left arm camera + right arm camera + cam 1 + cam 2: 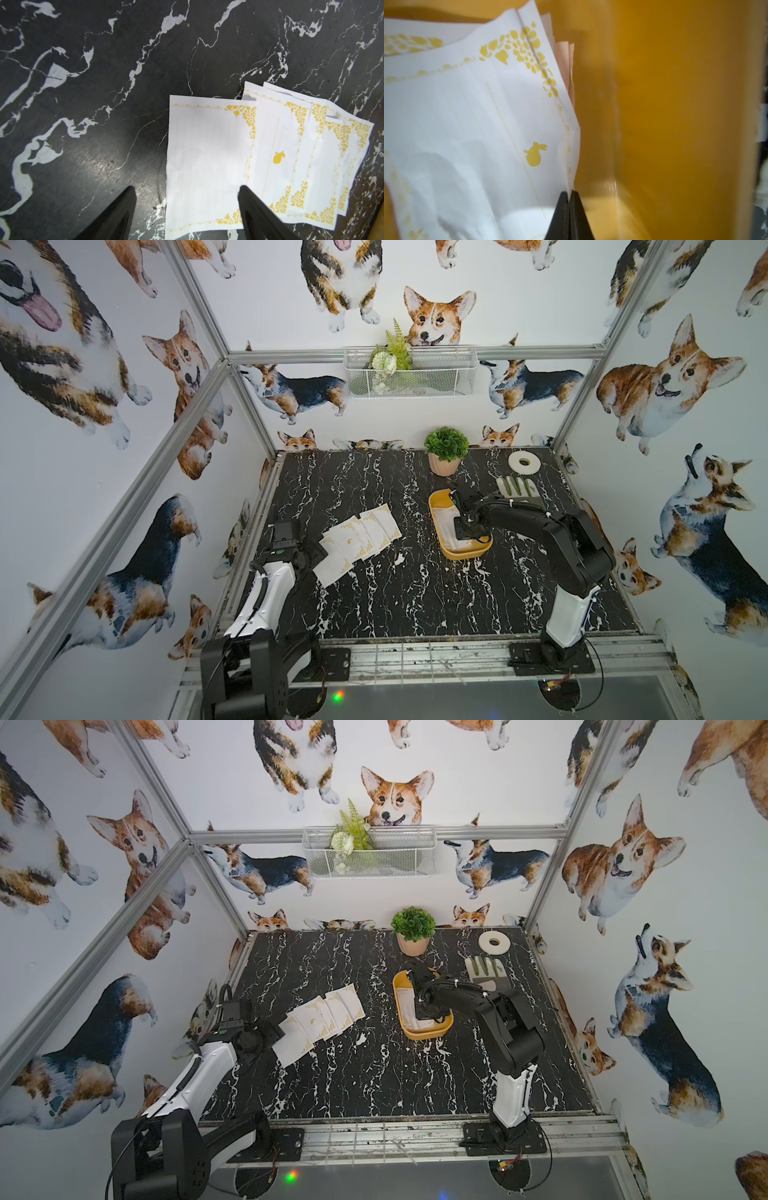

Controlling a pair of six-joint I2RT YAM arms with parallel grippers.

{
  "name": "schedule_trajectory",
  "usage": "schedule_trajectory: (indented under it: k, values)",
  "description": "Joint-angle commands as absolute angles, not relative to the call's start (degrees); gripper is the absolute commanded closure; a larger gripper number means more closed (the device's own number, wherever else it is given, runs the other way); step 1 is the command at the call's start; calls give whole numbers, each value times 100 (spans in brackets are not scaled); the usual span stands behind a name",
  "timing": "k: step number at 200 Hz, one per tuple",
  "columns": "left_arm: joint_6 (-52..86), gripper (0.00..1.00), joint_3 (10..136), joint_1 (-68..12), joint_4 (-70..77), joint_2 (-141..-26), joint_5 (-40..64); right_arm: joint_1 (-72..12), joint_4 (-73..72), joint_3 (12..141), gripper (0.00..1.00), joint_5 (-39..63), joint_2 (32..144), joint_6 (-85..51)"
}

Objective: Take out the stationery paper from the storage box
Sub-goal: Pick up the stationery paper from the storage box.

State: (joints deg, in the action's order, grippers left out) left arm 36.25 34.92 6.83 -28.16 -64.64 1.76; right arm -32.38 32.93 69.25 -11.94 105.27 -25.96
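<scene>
The paper [477,124] left in the box [441,497] is a loose, rumpled stack: white sheets with gold corners and a small gold rabbit. Peach sheets [563,54] peek out behind them. In the right wrist view, the right gripper [569,195] is pinched tight on the edge of the top white sheet, just beside the box's orange wall. (The edge looks doubled near the tips, so I cannot tell whether one sheet or two are caught.)

In both top views the box sits right of centre on the black marble table [374,605]. The right arm reaches down into it and hides most of the stack.

Left of centre, a fan [359,537] of white sheets lies flat on the table, outside the box. The left gripper [186,187] hangs over the fan's lower-left end with its jaws wide apart and nothing between them. One finger is over a sheet and the other over bare table.

Toward the upper right of the table lie a glove [515,487] and a tape roll [524,462], well apart from the fan.

Likely risks from here:
- The grip is only on a thin edge, so a quick lift could tear the sheet or let it slip free.
- A second sheet may come along and drop halfway.
- The light box might drag or tip if paper catches on its wall.
</scene>
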Motion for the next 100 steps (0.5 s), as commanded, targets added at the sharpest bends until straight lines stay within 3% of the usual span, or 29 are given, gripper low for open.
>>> schedule_trajectory:
  k: [1,67,100]
  values:
    - [3684,19,3507,686,-2769,-6447,184,-3269,3435,7004,100,-1318,10247,-2611]
    - [3710,19,3462,686,-2739,-6143,208,-3322,3587,7055,100,-1395,9564,-2558]
    - [3714,17,3268,678,-2139,-5646,931,-3322,3666,7025,100,-1350,9362,-2584]
